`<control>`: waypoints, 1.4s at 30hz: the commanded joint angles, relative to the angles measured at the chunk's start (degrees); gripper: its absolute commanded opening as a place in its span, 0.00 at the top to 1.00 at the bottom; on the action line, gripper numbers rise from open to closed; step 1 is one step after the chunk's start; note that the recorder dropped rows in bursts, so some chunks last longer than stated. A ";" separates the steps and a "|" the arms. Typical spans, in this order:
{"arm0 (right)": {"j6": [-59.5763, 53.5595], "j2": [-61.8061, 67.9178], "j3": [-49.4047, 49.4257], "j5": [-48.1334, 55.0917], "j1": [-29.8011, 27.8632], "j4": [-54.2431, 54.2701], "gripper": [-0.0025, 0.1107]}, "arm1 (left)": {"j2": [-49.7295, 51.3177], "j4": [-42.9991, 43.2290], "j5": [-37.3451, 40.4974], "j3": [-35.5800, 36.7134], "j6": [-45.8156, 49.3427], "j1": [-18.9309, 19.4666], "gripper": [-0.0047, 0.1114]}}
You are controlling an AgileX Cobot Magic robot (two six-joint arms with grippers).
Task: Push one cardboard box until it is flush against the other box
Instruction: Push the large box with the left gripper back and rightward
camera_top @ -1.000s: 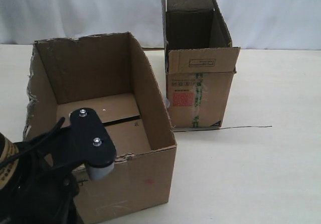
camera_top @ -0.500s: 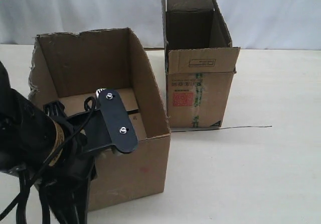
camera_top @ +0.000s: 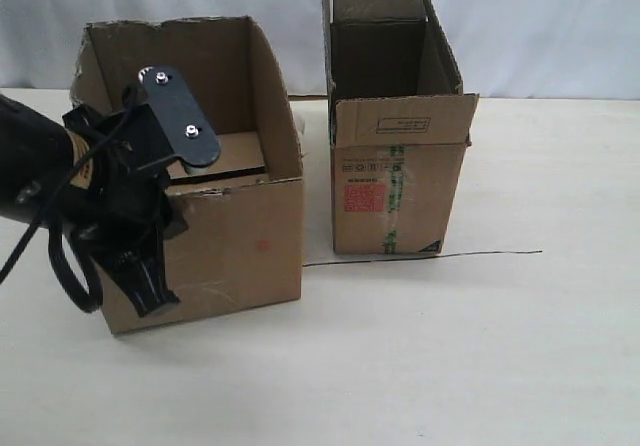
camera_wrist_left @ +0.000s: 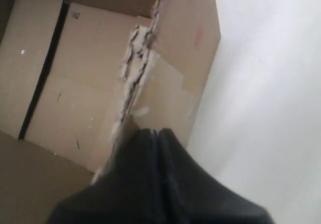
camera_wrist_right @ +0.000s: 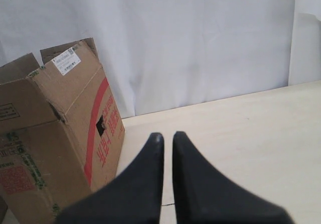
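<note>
The cardboard box [camera_top: 235, 246] with the torn rim stands open on the left, a faint red spot on its front wall. My left gripper [camera_top: 150, 304] points down at that box's front left corner. The left wrist view shows the left gripper [camera_wrist_left: 158, 131] shut, its tips against the torn front wall of the cardboard box [camera_wrist_left: 180, 48]. The other box [camera_top: 400, 196], taller with a red label and green tape, stands to the right across a narrow gap. My right gripper [camera_wrist_right: 167, 135] is shut on nothing, beside the other box [camera_wrist_right: 60, 133]. It is outside the exterior view.
A thin dark wire [camera_top: 480, 254] lies on the pale table [camera_top: 450, 366] from the foot of the other box towards the right. A white cloth backdrop [camera_top: 550, 26] closes off the far side.
The cardboard box has slid away from the camera and leftward in the view, so it no longer overlaps the other box. My left arm has moved along with it.
</note>
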 commanded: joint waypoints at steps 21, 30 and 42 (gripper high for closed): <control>-0.50 -0.18 0.29 0.02 -0.14 0.04 0.93 | 10.36 -6.47 -17.90 -0.25 14.25 6.89 0.96; -0.50 -0.18 0.29 0.02 -0.14 0.04 0.93 | 11.32 -6.47 -20.18 -0.25 15.05 11.94 0.96; -0.50 -0.18 0.29 0.02 -0.14 0.04 0.93 | 12.11 -6.47 -27.24 -0.25 17.15 12.24 0.96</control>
